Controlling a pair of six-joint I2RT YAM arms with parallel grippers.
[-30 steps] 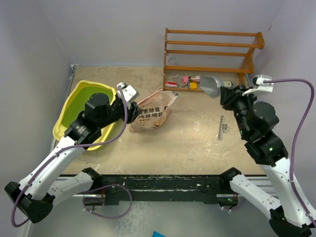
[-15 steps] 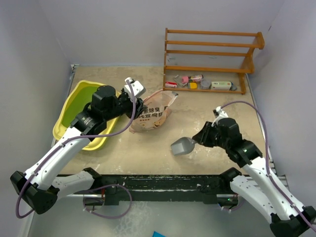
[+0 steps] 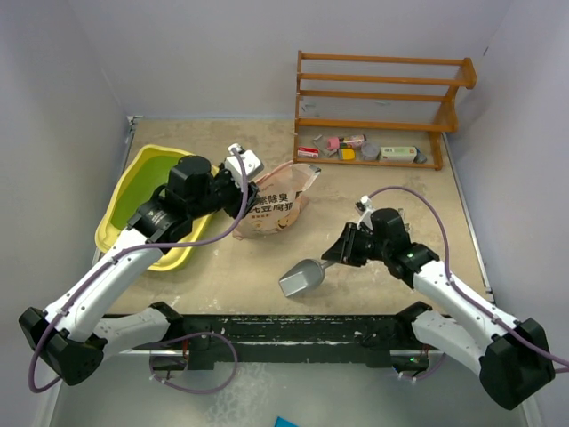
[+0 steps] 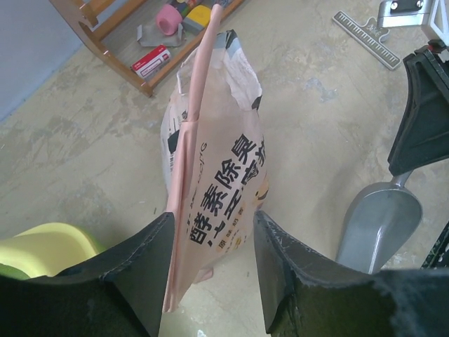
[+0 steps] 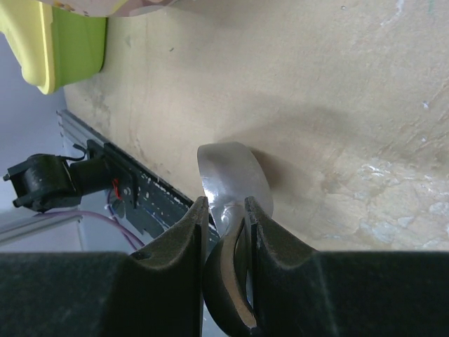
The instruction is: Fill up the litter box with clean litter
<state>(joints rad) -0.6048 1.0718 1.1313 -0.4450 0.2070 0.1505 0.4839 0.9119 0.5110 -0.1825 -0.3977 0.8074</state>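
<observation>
The litter box (image 3: pixel 114 213), a yellow tub with a greenish inside, sits at the left of the table and shows as a corner in both wrist views (image 4: pixel 42 246) (image 5: pixel 42 49). The peach-pink bag (image 3: pixel 277 205) stands beside it. My left gripper (image 3: pixel 240 203) is open; its fingers straddle the bag's near upper corner, with a gap on the right side. My right gripper (image 3: pixel 342 252) is shut on the handle of the silver scoop (image 3: pixel 302 277) (image 5: pixel 231 184), whose bowl hangs low over the table near its front edge. No clean litter shows; the bag's inside is hidden.
A wooden rack (image 3: pixel 382 98) with small items on its bottom shelf stands at the back right. A metal ruler-like strip (image 4: pixel 368 38) lies on the table beyond the bag. The black rail (image 3: pixel 284 325) runs along the near edge. Walls close the left and back.
My right arm has swung from the rack at the back right down to the front middle, carrying the scoop. My left gripper has stayed at the bag and its jaws have widened.
</observation>
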